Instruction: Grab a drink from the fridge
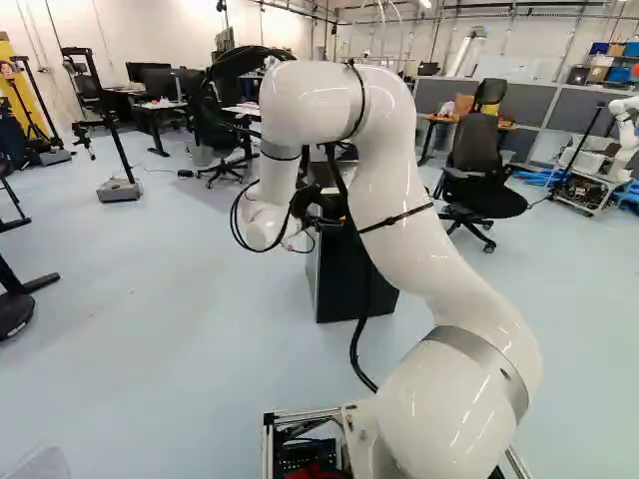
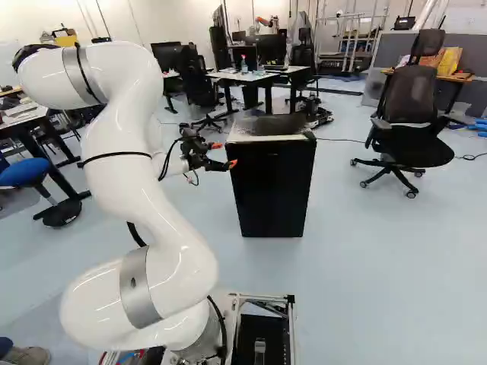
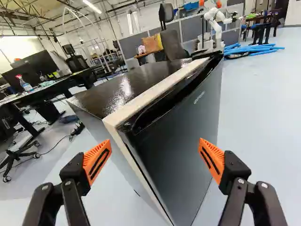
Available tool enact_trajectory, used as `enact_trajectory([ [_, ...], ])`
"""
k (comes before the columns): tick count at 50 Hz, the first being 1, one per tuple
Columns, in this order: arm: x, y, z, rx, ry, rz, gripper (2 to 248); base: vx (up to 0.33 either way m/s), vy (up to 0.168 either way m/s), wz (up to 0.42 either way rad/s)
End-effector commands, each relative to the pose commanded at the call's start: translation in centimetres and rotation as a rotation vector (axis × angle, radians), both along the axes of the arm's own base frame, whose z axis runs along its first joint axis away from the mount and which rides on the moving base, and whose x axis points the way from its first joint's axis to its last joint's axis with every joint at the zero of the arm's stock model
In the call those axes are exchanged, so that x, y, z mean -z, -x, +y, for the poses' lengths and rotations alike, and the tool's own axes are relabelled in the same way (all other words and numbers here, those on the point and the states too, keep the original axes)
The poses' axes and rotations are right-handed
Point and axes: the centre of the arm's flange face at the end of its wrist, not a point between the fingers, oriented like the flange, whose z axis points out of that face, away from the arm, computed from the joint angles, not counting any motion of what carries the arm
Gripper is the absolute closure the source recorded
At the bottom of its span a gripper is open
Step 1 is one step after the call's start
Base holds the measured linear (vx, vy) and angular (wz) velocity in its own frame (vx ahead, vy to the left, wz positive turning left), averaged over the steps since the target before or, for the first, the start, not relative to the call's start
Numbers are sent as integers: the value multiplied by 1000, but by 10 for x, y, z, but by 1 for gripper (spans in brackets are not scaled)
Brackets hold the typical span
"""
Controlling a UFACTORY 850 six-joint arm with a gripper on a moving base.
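It's the fridge point(image 2: 272, 190) out front, the desk point(image 2: 253, 77) behind!
And in the right base view, bottle point(image 2: 244, 66) on that desk, chair point(image 2: 415, 141) right of the fridge, table point(image 2: 463, 77) behind the chair, bag point(image 2: 449, 61) on the table

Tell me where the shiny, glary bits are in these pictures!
Wrist view: a white glare patch on the dark top of the fridge, and a bright ceiling light; left base view: thin shiny streaks on the white arm; right base view: shiny streaks on the arm too.
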Motion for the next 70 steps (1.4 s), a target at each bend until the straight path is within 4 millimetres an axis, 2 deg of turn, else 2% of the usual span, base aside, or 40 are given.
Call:
enact_trajectory([
  [17,0,0,0,-20,69,66,3,0,0,0],
  [48,0,0,0,-19,69,66,3,0,0,0],
  [70,-1,-2,-8,-2,77,59,3,0,0,0],
])
